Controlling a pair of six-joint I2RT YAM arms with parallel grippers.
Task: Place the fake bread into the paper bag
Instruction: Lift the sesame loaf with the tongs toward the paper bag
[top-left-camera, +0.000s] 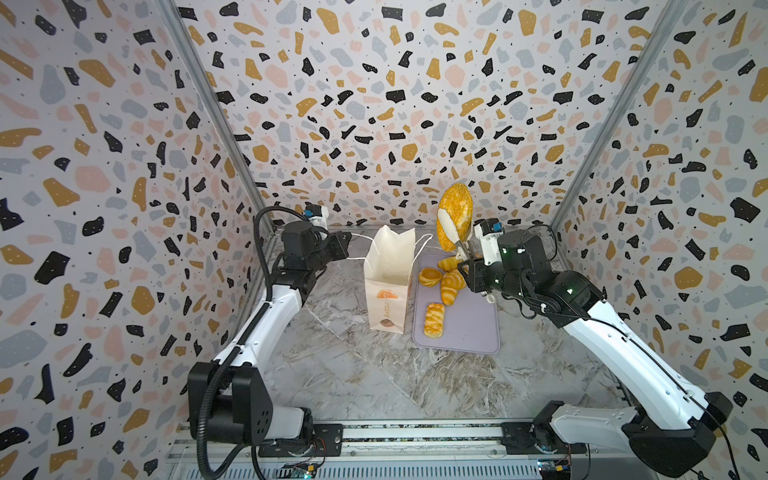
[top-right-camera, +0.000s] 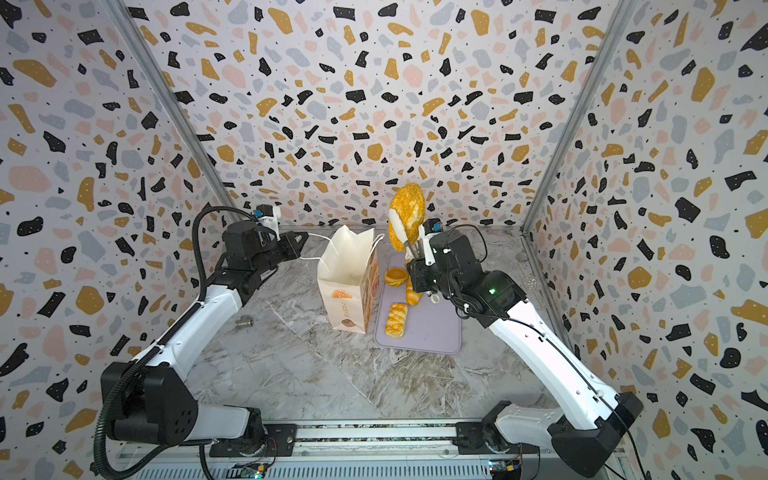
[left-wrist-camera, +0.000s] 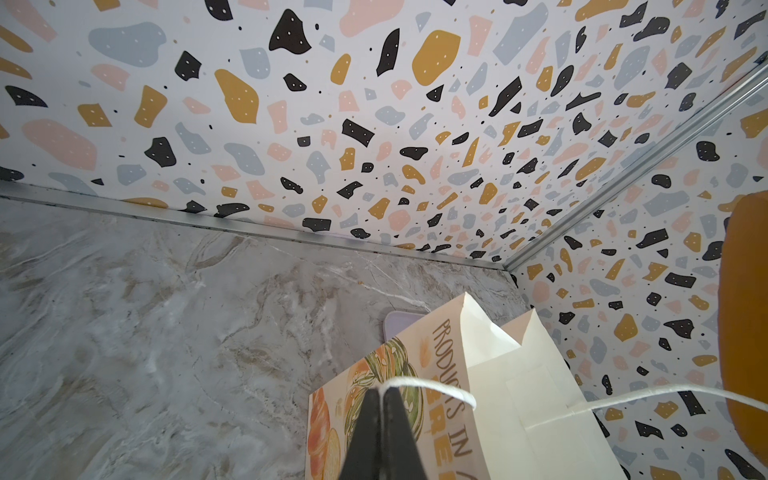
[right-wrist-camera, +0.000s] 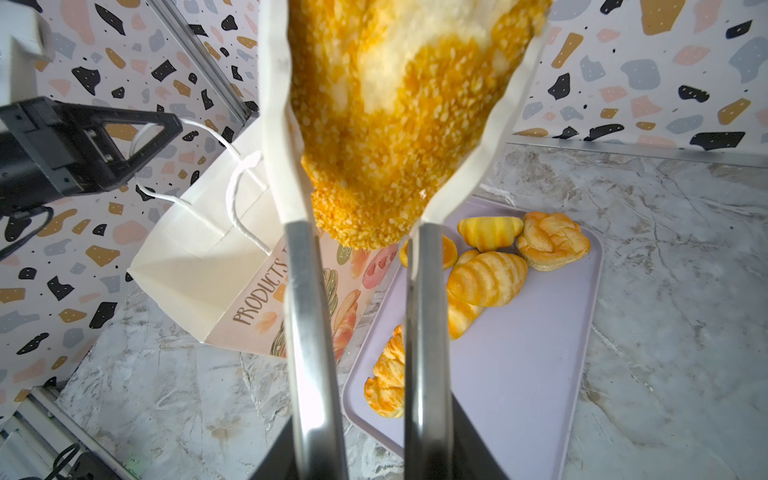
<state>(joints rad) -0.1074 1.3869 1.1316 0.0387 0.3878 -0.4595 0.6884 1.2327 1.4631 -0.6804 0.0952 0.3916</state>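
The paper bag stands upright with its mouth open, just left of the lilac tray. My left gripper is shut on the bag's white string handle, pulling it leftward. My right gripper is shut on metal tongs, whose white tips clamp the large seeded loaf. The loaf is held upright, high over the tray's back end, right of the bag's mouth. On the tray lie a round bun, striped rolls and a plaited pastry.
Patterned walls close in at the left, back and right of the marble table. A small metal piece lies on the table near my left arm. The arms' mounting rail runs along the front edge.
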